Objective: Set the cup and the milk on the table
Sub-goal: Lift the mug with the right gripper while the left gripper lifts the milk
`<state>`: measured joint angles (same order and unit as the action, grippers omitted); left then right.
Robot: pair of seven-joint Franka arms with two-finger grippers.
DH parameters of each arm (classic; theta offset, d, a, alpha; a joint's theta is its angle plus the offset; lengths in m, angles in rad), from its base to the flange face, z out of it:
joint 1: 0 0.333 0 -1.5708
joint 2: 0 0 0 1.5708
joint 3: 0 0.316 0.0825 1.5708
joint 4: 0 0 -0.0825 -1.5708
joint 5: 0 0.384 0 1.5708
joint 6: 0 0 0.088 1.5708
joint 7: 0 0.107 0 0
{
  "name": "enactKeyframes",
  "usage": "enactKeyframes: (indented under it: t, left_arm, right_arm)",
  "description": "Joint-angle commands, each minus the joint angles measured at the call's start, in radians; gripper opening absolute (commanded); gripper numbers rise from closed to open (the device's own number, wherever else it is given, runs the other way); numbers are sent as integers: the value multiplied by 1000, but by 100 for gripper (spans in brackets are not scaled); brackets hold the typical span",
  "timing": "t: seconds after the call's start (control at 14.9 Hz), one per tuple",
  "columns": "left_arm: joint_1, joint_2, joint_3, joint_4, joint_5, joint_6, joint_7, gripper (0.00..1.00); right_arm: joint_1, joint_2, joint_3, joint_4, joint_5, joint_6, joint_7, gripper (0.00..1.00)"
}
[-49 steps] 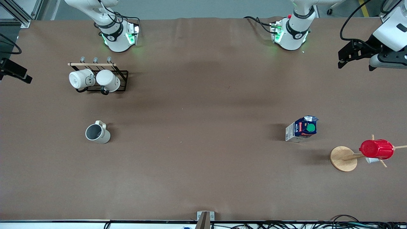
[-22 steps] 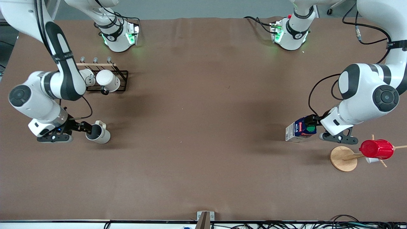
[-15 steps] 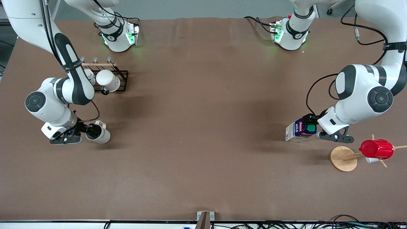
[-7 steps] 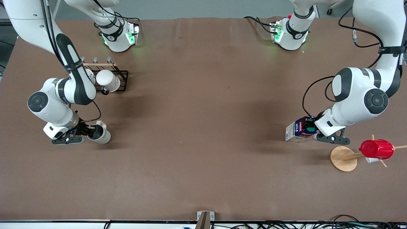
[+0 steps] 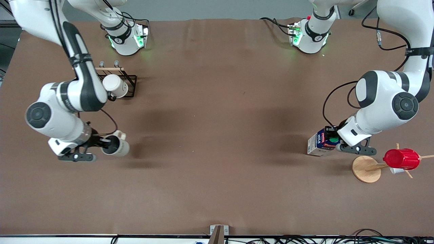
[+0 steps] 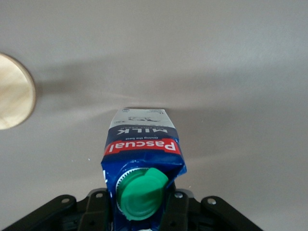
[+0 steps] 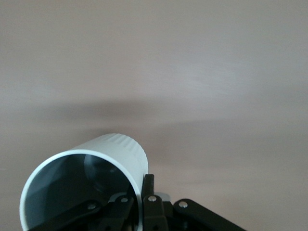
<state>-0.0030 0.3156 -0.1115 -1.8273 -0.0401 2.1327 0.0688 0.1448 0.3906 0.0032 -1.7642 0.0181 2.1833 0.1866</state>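
Observation:
The off-white cup [image 5: 117, 147] with its dark grey inside is held a little above the brown table [image 5: 217, 112], toward the right arm's end. My right gripper [image 5: 105, 145] is shut on its rim, one finger inside and one outside. The right wrist view shows this too, with the gripper [image 7: 142, 186] on the cup [image 7: 103, 154]. The blue and white milk [image 5: 320, 144] is low over the table toward the left arm's end. My left gripper [image 5: 334, 140] is shut on its gabled top. The left wrist view shows the gripper [image 6: 141, 208] at the green cap, around the milk [image 6: 142, 139].
A black wire rack [image 5: 130, 83] with a white mug [image 5: 114, 85] stands near the right arm's base, partly hidden by that arm. A wooden mug tree with a round base [image 5: 365, 168] carries a red cup [image 5: 401, 158] beside the milk, nearer the front camera.
Both arms came in and shut on their things. In the last half second the cup has risen and moved toward the table's middle, and the milk has shifted slightly nearer the front camera.

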Motion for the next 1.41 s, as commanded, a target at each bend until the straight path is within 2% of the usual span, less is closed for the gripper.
enactKeyframes:
  t: [0.0, 0.27, 0.47, 0.74, 1.08, 1.34]
  left_arm:
    - [-6, -13, -2, 75, -7, -89, -18, 37]
    - [-17, -13, -13, 124, -6, -174, -84, 37]
    - [-32, -15, -31, 126, -6, -191, -155, 37]
    - [-43, -12, -73, 125, -6, -191, -245, 37]
    - [-83, -10, -76, 126, 3, -191, -305, 37]
    - [-143, -1, -76, 135, 3, -183, -405, 37]
  right_arm:
    - [44, 48, 96, 67, -7, -10, 170, 0]
    - [198, 174, 109, 196, -33, -7, 404, 0]
    - [277, 244, 110, 236, -105, 1, 558, 0]
    - [340, 261, 113, 229, -136, 65, 620, 0]
    - [389, 268, 113, 216, -141, 84, 651, 2]
    - [412, 268, 113, 148, -142, 203, 666, 3]
